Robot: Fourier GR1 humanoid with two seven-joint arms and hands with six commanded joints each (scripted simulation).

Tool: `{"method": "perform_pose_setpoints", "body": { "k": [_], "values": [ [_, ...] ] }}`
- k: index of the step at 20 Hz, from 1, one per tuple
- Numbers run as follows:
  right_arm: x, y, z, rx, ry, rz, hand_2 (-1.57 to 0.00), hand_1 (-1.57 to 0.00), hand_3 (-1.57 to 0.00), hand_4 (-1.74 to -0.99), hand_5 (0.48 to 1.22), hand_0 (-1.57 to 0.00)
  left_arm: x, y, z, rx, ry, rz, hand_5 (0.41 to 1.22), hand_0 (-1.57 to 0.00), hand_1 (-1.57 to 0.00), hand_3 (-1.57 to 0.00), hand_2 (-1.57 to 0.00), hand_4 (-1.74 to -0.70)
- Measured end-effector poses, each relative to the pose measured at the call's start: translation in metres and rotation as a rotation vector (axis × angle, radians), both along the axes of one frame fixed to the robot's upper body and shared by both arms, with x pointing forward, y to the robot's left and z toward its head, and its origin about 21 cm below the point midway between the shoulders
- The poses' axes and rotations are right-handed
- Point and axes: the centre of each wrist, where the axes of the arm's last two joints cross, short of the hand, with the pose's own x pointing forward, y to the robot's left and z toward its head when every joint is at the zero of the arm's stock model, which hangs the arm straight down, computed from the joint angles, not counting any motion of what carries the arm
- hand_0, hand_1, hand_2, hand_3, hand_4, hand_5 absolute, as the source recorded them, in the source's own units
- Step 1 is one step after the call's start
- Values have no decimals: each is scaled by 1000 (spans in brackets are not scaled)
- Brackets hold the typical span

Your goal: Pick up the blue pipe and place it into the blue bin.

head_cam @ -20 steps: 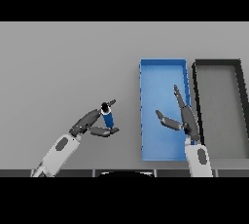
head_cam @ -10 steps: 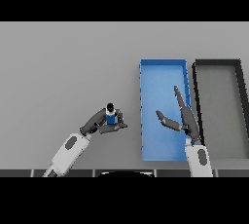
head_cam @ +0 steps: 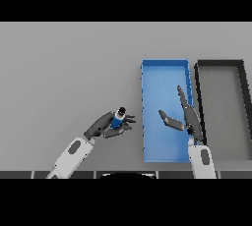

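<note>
My left hand (head_cam: pixel 106 126) curls around the blue pipe (head_cam: pixel 117 120), its dark tip poking up past my fingers — the blue bin (head_cam: pixel 165 68) lies just to the right of it. My right hand (head_cam: pixel 188 117) hangs over that bin, fingers straight, holding nothing — a black bin (head_cam: pixel 220 64) just beyond it.

No legible text, label, brand, number or sign appears anywhere in the head view. The blue pipe (head_cam: pixel 117 120), the blue bin (head_cam: pixel 165 68) and the black bin (head_cam: pixel 220 64) on the grey table (head_cam: pixel 64 72) all carry plain, unmarked surfaces. The white and grey arm casings likewise bear no readable markings.
</note>
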Motion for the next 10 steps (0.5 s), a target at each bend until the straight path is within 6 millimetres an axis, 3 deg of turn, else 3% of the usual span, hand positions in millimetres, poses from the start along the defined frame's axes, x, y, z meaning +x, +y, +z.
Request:
{"method": "perform_pose_setpoints", "body": {
  "k": [4,10],
  "values": [
    [2,-3,1,-16,-1,1,1,1,1,-1138,552,1,1,-10,26,-123,-95,-23,1213,-1545,-1550,-1549,-1553,-1478],
    [4,-3,5,-30,2,-7,1,1,1,-1124,569,1,9,-21,58,-92,-124,-63,1219,-1564,-1566,-1565,-1566,-1473]
  ]
}}
